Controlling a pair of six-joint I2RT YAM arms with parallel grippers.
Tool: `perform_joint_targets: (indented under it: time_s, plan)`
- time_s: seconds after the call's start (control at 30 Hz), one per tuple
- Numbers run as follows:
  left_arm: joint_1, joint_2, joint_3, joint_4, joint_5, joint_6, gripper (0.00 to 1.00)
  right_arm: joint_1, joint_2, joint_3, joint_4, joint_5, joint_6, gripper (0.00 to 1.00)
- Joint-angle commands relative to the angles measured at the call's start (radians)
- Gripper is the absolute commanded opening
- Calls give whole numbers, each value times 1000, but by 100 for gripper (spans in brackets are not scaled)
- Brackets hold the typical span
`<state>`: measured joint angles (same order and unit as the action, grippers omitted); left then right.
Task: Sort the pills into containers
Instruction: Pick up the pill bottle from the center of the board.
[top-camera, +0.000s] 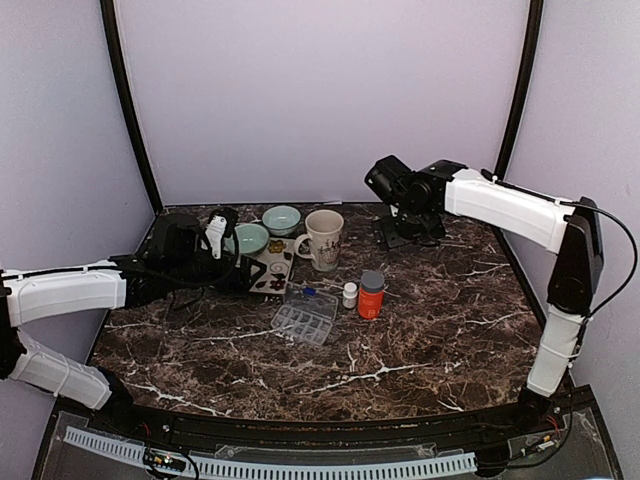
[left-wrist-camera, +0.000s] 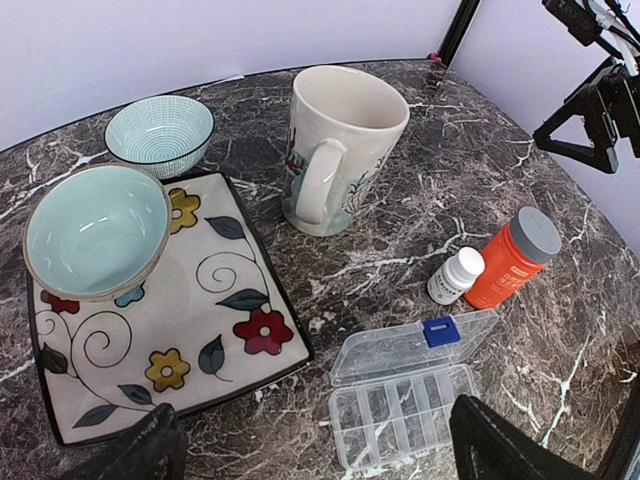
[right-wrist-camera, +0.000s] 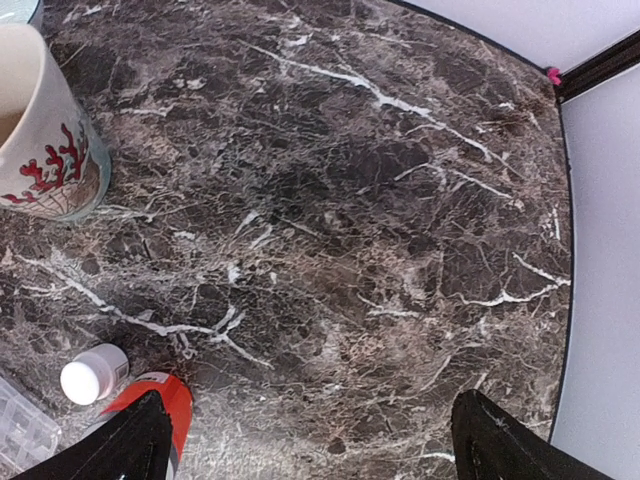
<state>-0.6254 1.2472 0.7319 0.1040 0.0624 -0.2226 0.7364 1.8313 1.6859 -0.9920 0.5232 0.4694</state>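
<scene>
**Claws Spread Wide, Bottles Untouched**

Both claws stood open and held nothing. The left gripper (top-camera: 222, 243) hovered above the floral plate (top-camera: 272, 268) at centre-left of the overhead view. Its jaws were spread so wide that only the two fingertips showed, at the bottom corners of its own camera.

Between those tips lay the clear pill organizer (left-wrist-camera: 405, 400), low and right of centre in that frame. Its lid was folded back and the blue latch was free, so the compartments lay exposed, apparently ready to receive pills.

The right gripper (top-camera: 405, 232) hung over bare marble table (top-camera: 450, 320) at upper right of the overhead view, well apart from everything, with its jaws just as wide.

A small white bottle (left-wrist-camera: 456, 275) and an orange bottle (left-wrist-camera: 512, 258) stood upright and capped, touching or nearly so, just beside the organizer's open lid. That placement probably kept the pour short.

No loose pills could be made out; they were presumably inside the bottles. The mug (left-wrist-camera: 340, 150) and the pale green bowl (left-wrist-camera: 95, 230) on the plate seemed to be mere bystanders.

Sorting had not begun. Uncapping a bottle looked like the first job — likely one claw steadying it while the other twisted.
</scene>
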Motion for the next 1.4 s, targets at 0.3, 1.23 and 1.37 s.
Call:
perform_joint_targets:
  time_s: [0.3, 1.23, 1.37]
  plan:
    - [4, 36, 9, 25, 0, 19, 95, 0, 97, 150, -72, -250, -34, 100]
    - [4, 25, -17, 29, -1, -1, 95, 64, 142, 103, -97, -423, -62, 98]
    - [4, 20, -23, 30, -1, -4, 94, 64, 139, 76, -89, -429, -61, 97]
